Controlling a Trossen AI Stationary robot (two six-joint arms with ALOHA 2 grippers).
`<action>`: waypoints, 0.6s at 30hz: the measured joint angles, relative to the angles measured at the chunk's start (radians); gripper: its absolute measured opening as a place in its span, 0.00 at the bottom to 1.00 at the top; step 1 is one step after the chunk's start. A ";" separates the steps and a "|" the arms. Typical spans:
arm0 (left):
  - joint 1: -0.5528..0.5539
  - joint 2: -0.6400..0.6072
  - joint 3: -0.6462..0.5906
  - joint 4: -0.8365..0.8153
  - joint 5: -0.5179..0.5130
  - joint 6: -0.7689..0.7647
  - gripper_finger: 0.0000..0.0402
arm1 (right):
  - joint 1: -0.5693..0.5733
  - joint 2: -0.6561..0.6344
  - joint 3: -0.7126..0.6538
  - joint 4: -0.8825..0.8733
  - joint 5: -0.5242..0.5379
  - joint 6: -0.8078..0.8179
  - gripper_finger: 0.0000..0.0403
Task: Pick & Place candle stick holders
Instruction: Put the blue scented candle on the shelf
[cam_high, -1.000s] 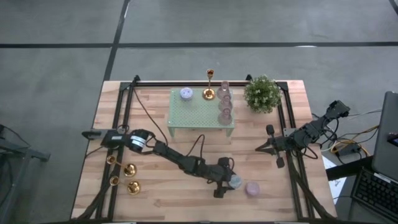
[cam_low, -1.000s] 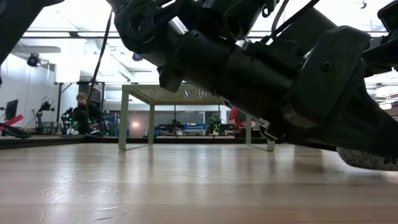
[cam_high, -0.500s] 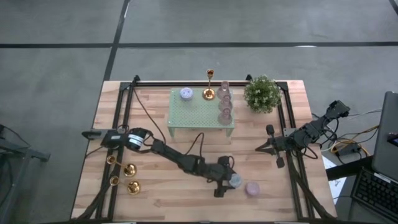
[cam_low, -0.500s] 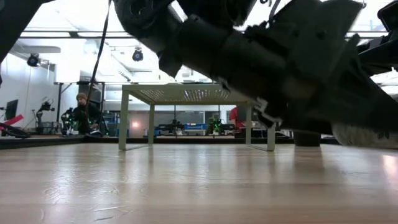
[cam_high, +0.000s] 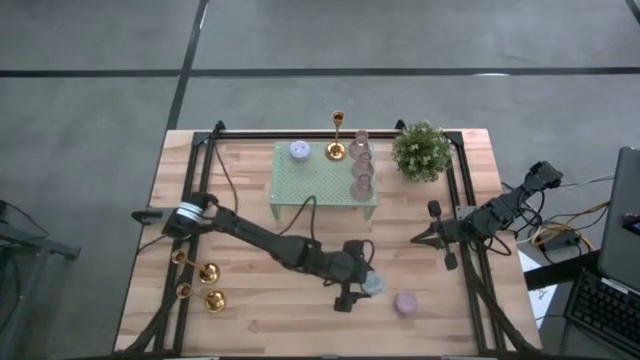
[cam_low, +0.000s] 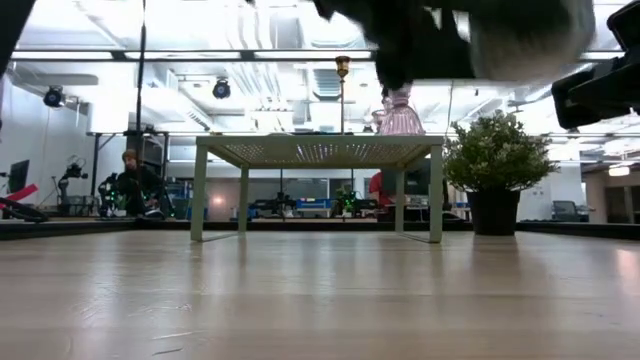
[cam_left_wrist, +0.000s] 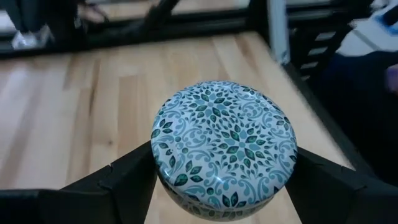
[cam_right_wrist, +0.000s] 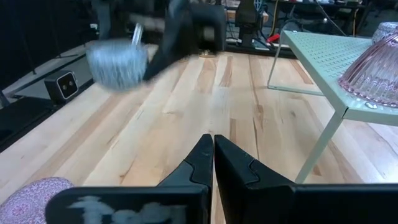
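High view | candle stick holder (cam_high: 337, 135) upright on shelf (cam_high: 315, 180) | left fingers (cam_left_wrist: 134, 171) clamp patterned candle (cam_left_wrist: 225, 146) | right fingers (cam_right_wrist: 214, 163) closed

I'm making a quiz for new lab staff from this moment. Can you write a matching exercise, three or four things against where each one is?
Things:
1. patterned tin
2. potted plant
3. lilac candle
4. tall gold candle holder

Places:
A. on the wood, near the table's front edge
B. back edge of the green shelf
C. held in the left end effector
D. on the table, right of the shelf

Pairs: 1-C, 2-D, 3-A, 4-B
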 joint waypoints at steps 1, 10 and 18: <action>-0.003 -0.024 0.000 -0.022 0.001 0.007 0.77 | 0.000 0.000 0.000 -0.001 0.000 0.001 0.02; 0.000 -0.242 -0.002 -0.297 -0.078 0.048 0.77 | 0.000 0.001 0.000 0.000 0.000 0.001 0.02; 0.004 -0.446 -0.097 -0.466 -0.360 0.038 0.77 | 0.000 0.000 0.000 0.000 0.000 0.001 0.02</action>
